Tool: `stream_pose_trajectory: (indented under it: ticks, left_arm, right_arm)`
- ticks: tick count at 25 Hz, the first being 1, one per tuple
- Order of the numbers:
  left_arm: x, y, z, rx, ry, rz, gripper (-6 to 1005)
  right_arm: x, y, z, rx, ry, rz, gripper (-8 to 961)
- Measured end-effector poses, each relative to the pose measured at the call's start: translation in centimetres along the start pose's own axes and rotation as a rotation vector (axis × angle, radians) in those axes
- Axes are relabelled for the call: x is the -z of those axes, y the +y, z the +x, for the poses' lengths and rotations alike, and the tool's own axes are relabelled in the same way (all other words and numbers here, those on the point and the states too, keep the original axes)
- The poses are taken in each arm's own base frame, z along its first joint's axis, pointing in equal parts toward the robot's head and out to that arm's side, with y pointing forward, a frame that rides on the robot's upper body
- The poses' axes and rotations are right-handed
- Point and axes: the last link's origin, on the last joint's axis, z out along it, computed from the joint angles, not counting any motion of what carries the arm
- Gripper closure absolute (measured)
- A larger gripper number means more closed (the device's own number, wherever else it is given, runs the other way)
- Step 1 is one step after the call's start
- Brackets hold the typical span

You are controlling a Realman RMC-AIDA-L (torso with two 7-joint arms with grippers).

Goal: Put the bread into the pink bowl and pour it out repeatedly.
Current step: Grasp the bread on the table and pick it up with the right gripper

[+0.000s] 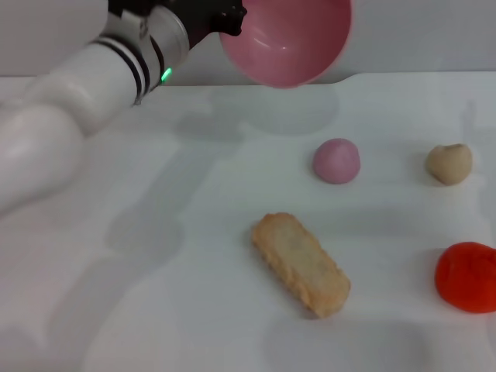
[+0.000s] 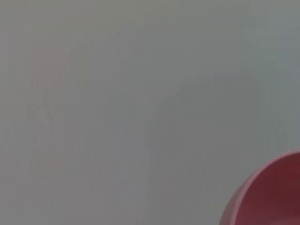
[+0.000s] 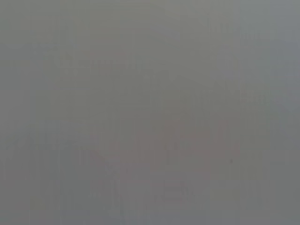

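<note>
Nearest, low in the middle of the head view, one bread (image 1: 301,263) lies flat on the white table (image 1: 155,294), tan porous side up, set on a diagonal with one end toward the lower right. At the right edge, slightly higher, sits one red-orange lump (image 1: 466,277), partly cut off by the frame. Farther back, right of centre, one small pink ball (image 1: 336,161) rests on the table, and one beige lump (image 1: 449,163) sits near the right edge at about the same depth. All four lie well apart from one another.

Farthest back, at the top of the frame, one pink bowl (image 1: 285,40) is lifted above the table, tilted so its empty inside faces the camera. The left gripper (image 1: 225,19) meets its rim at the upper left; the arm runs down toward the left edge. Its fingers are nearly closed.

Only the bowl's rim (image 2: 262,197) shows in the left wrist view, at the lower right. Nothing distinct shows in the right wrist view.
</note>
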Motion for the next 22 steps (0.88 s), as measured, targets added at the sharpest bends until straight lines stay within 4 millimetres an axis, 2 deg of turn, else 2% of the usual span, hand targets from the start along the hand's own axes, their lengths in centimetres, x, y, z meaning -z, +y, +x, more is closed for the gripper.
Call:
stream_pose_trajectory:
  ticks: [5,11,17,22]
  left_arm:
    - [-0.6,-1.7,0.7,0.158,-0.086,-0.034,954]
    - [0.1,-4.4,0.7,0.329,-0.129,-0.082,954]
    - [2.4,-7.0,-0.2,0.477,-0.127,-0.275,954]
    - [4.9,-8.1,-1.1,0.511,-0.174,-0.432,954]
  right_arm:
    - [-0.3,0.1,0.4,0.008,0.021,-0.004,380]
    - [-1.0,0.5,1.0,0.023,0.067,-0.021,380]
    - [-1.7,1.0,1.3,0.028,0.105,-0.042,381]
    - [-2.5,2.4,2.0,0.021,0.194,-0.090,381]
